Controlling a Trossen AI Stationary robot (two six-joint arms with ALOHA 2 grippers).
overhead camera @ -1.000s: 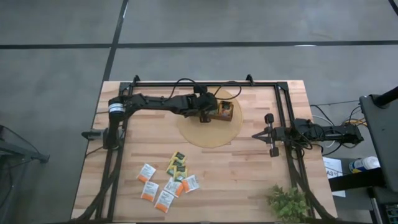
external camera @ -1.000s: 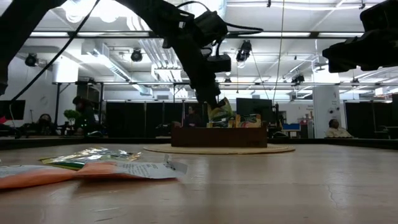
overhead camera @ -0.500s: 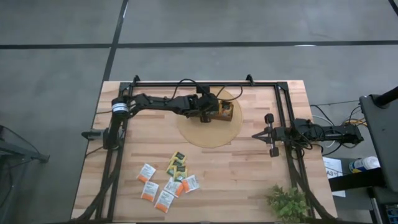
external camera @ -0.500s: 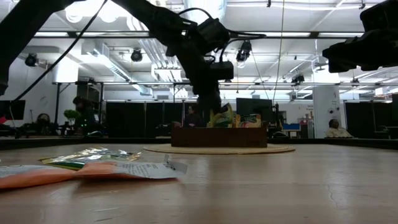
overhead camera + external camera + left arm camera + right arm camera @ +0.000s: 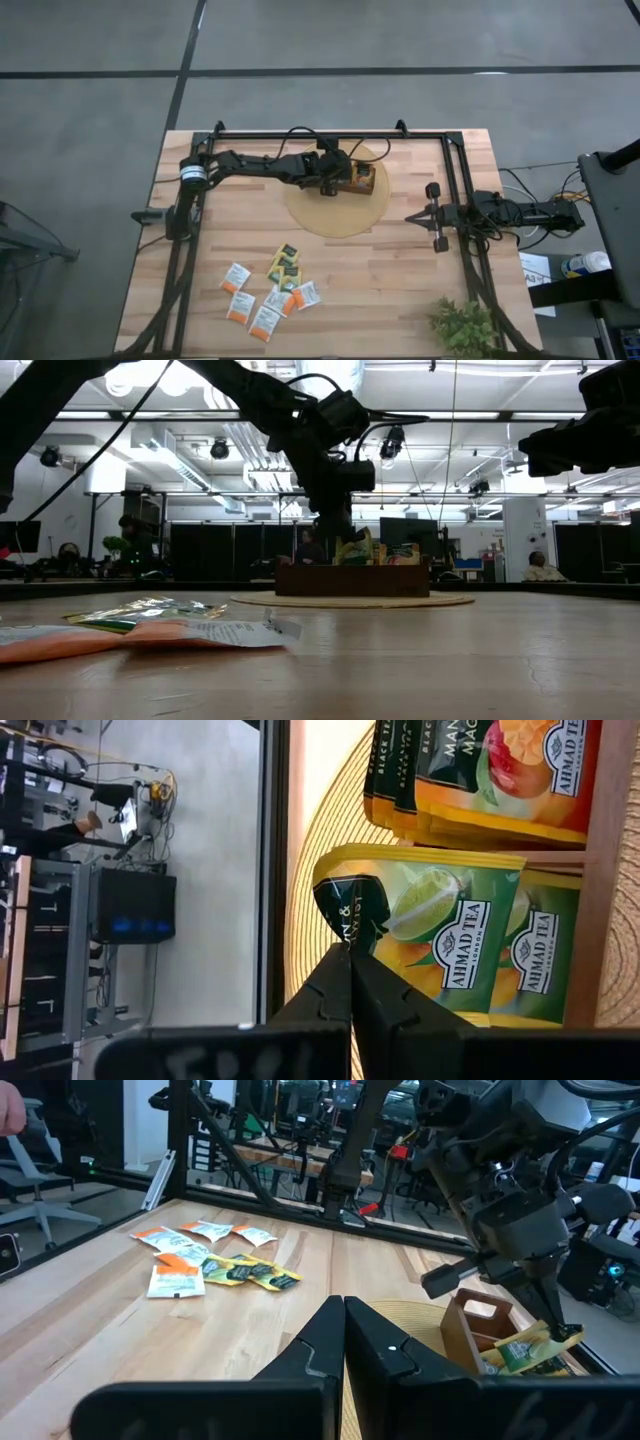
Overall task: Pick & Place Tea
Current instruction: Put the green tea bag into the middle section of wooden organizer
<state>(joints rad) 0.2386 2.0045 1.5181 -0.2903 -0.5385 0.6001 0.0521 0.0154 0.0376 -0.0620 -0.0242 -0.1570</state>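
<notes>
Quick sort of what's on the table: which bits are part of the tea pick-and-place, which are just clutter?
Job:
- green tea packet pinched by left gripper, over the wooden tray
- loose tea packets near table's front edge
- packets already in tray
- round woven mat

Lying about:
- potted plant
- right gripper, parked, fingers shut

On the table (image 5: 400, 290) lies a loose cluster of eight tea packets (image 5: 272, 290) as far as the overhead view lets them be counted: five white-and-orange (image 5: 236, 276) and three yellow-green (image 5: 285, 266), some overlapping. One wooden tray (image 5: 361, 179) sits on one round mat (image 5: 335, 215). In the tray, the left wrist view shows at least two orange-red packets (image 5: 510, 770) and two lime-green ones (image 5: 440, 935). Two arms, each with one gripper: left (image 5: 330, 188), right (image 5: 412, 217). One plant (image 5: 462, 325).
</notes>
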